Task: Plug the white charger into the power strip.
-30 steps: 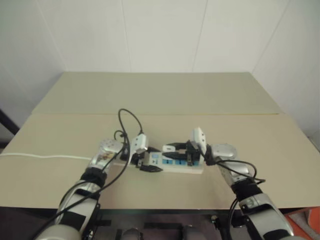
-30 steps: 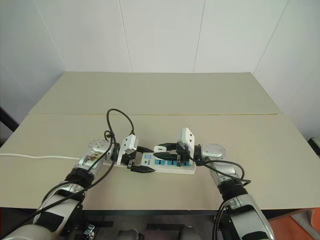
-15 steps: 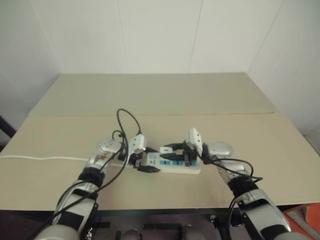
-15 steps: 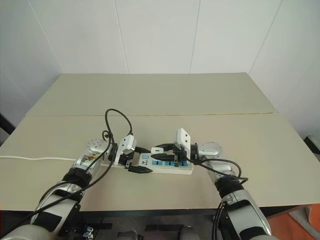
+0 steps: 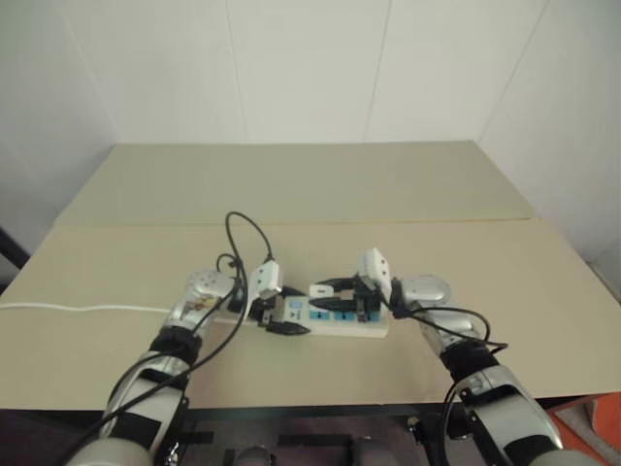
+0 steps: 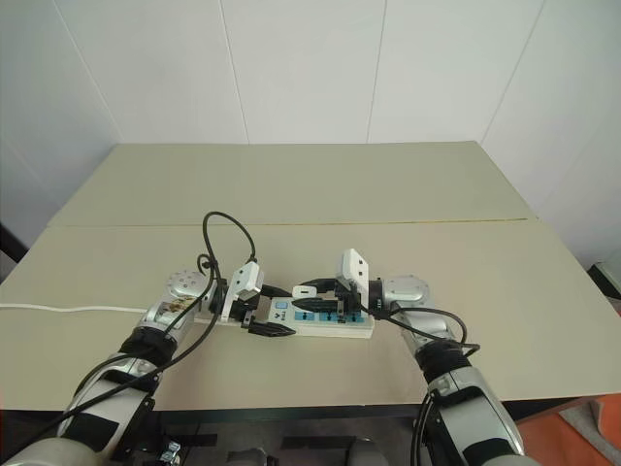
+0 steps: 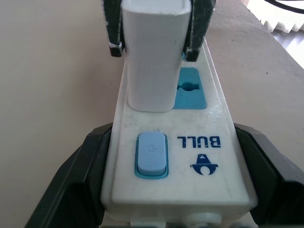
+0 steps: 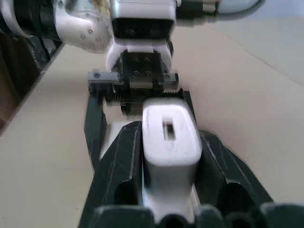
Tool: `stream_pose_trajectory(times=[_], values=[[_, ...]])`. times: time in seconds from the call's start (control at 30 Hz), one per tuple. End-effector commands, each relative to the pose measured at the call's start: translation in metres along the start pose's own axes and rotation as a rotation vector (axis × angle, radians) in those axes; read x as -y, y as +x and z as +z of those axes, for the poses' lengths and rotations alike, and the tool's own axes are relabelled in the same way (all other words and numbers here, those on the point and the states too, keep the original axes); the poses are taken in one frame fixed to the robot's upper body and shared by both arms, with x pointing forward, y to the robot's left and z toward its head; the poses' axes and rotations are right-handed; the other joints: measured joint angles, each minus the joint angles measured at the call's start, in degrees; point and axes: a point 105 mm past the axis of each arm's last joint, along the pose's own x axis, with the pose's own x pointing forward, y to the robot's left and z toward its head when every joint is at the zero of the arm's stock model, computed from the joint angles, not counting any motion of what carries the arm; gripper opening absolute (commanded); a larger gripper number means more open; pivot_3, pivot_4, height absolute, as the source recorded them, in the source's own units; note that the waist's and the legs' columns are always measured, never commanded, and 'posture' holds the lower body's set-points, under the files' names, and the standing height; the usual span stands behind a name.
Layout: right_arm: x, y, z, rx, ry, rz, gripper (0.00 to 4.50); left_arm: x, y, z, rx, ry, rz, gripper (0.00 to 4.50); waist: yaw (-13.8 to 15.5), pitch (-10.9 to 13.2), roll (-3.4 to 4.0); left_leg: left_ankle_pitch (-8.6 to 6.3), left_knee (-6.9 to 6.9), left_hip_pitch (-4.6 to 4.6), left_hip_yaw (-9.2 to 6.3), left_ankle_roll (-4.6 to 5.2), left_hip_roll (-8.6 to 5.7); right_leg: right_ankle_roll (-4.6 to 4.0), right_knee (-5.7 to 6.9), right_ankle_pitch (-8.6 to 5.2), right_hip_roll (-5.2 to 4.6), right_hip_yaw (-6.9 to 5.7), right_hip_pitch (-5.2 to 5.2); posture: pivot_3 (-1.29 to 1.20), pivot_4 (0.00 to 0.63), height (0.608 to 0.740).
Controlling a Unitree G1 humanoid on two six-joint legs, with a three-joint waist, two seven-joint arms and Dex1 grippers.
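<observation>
The power strip point(image 6: 361, 328) lies flat near the table's front edge, with its blue switch point(image 7: 151, 154) at the left end. My left gripper point(image 6: 277, 311) is shut on that end, a black finger point(image 7: 76, 180) against each long side. The white charger point(image 7: 154, 57) stands upright on the strip at the first blue socket panel, its prongs hidden. My right gripper point(image 6: 309, 297) reaches in from the right. Its fingers point(image 8: 121, 161) lie close against both sides of the charger point(image 8: 168, 135), starting to open.
The strip's thin white cord point(image 6: 58, 310) runs left across the beige table point(image 6: 310, 184) and off its edge. A black cable point(image 6: 228, 233) loops up from my left wrist. White walls stand behind the table; the front edge is close below the strip.
The whole picture shifted a little from a second ago, so the camera moved. Both grippers, the charger and the strip keep their places.
</observation>
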Motion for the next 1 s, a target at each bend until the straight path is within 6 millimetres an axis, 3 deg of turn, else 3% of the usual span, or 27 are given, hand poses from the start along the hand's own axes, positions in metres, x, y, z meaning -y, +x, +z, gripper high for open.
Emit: stream_pose_trajectory(times=[0.03,0.17,0.37,0.5,0.6,0.7,0.87,1.0], values=[[-0.017,-0.015,-0.057,-0.182,0.166,-0.018,3.07,-0.006,-0.015,0.005,-0.002,0.018,0.041,3.31,-0.10,-0.12,-0.21,0.00,-0.02,0.07,0.00,0.00,0.02,0.00,-0.02,0.00,0.03,0.00,0.06,0.00,0.150,0.740],[-0.018,-0.017,-0.055,-0.175,0.169,-0.011,4.43,-0.006,-0.013,0.005,0.001,0.016,0.039,3.31,-0.11,-0.20,-0.34,-0.01,-0.04,0.17,0.00,0.00,0.05,-0.02,-0.04,-0.01,0.05,0.00,0.16,0.00,0.150,0.740],[-0.009,-0.028,-0.039,-0.144,0.126,-0.027,4.48,-0.006,-0.008,0.005,0.009,0.005,0.040,3.31,0.01,-0.21,-0.36,-0.02,-0.07,0.17,0.00,0.01,0.05,-0.04,-0.08,-0.03,0.05,0.00,0.17,0.00,0.150,0.740],[0.002,-0.047,-0.015,-0.124,0.069,-0.052,4.50,-0.009,-0.006,0.007,0.024,-0.008,0.057,4.48,0.25,-0.20,-0.38,-0.02,-0.07,0.12,0.00,0.01,0.04,-0.03,-0.11,-0.03,0.04,0.00,0.15,0.00,0.150,0.740],[0.010,-0.073,0.006,-0.127,0.012,-0.079,4.50,-0.011,-0.009,0.019,0.071,0.000,0.061,4.48,0.83,-0.15,-0.38,-0.02,-0.05,-0.05,0.00,0.01,0.01,-0.03,-0.16,-0.03,0.00,-0.01,0.05,0.00,0.150,0.740],[0.013,-0.091,0.020,-0.133,-0.017,-0.103,4.50,-0.007,-0.015,0.033,0.118,0.028,0.048,4.48,1.22,-0.06,-0.31,-0.01,0.05,-0.75,0.03,0.01,-0.03,-0.03,0.04,-0.02,-0.03,0.03,-0.72,0.00,0.150,0.740],[0.015,-0.122,0.042,-0.149,-0.072,-0.154,4.50,0.010,-0.042,0.063,0.173,0.077,0.013,4.48,0.93,0.06,-0.17,0.00,0.07,-1.42,0.10,0.00,-0.02,-0.05,0.29,0.00,-0.02,0.14,-1.56,0.00,0.150,0.740],[0.011,-0.148,0.054,-0.177,-0.104,-0.208,4.50,0.024,-0.078,0.086,0.184,0.105,0.041,4.48,1.04,0.28,-0.09,0.00,0.08,-1.41,0.13,0.00,-0.01,-0.04,0.16,0.00,-0.02,0.15,-1.55,0.00,0.150,0.740]])
